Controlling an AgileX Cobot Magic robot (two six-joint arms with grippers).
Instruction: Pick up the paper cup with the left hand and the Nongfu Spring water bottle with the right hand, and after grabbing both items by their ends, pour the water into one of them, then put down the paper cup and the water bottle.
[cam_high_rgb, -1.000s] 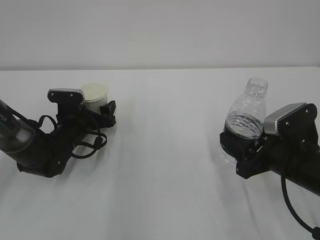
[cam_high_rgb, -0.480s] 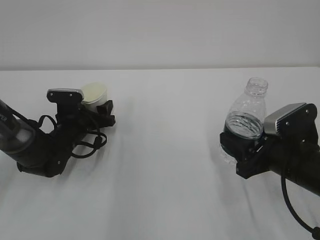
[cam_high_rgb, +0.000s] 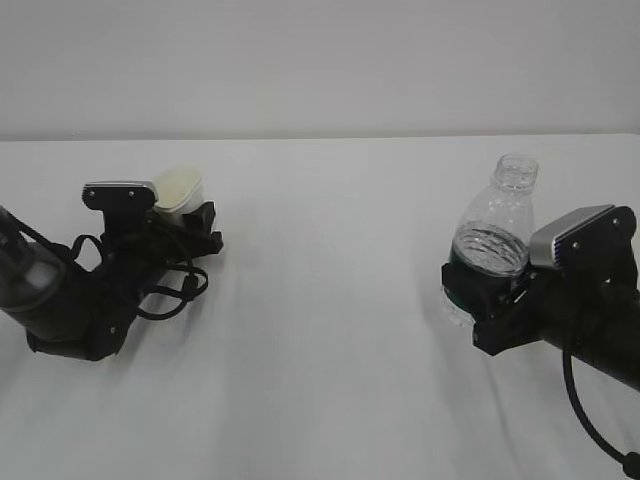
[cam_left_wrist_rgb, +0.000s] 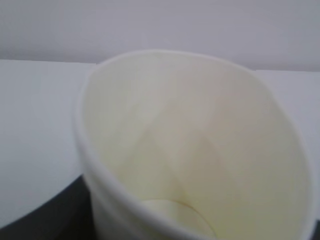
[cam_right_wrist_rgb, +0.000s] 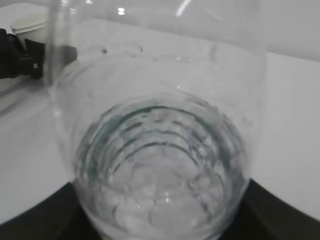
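cup (cam_high_rgb: 177, 189) sits at nine o'clock on the table (cam_high_rgb: 330, 300), squeezed slightly oval between my left hand (cam_high_rgb: 195, 222)'s part-closed jaws; i'd stop tightening here so it doesn't crumple. bottle (cam_high_rgb: 492, 240) at three o'clock stands upright, open-necked, my right hand (cam_high_rgb: 480, 300) clamped around its lower body. lift both level, then bring the neck just over the cup's rim.

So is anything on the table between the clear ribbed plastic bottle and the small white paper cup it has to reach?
Nothing visible. Only bare white tabletop lies between the clear ribbed plastic bottle in the right gripper and the small white paper cup at the left gripper.
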